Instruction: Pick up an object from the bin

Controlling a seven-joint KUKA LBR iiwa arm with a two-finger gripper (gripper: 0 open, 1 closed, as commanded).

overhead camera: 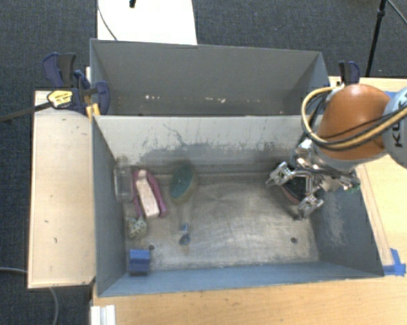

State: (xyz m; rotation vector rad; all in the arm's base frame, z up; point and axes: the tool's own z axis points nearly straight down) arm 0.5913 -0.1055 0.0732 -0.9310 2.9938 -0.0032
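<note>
The gripper (pixel 291 193) sits low near the bin's (pixel 210 80) right wall, fingers spread around a small dark object (pixel 293 186), not visibly clamped. This looks like the grasp step; next it must close squarely, then lift.

Six loose things lie in the bin (pixel 210 80), one of each kind: one pink-and-purple packet (pixel 149 193), one teal rounded piece (pixel 183 181), one clear container (pixel 122 183) by the left wall, one speckled lump (pixel 137 227), one blue block (pixel 139 261) and one small blue bit (pixel 184 235). A dark speck (pixel 293 239) on the right may be a seventh; I can't make it out from here.
</note>
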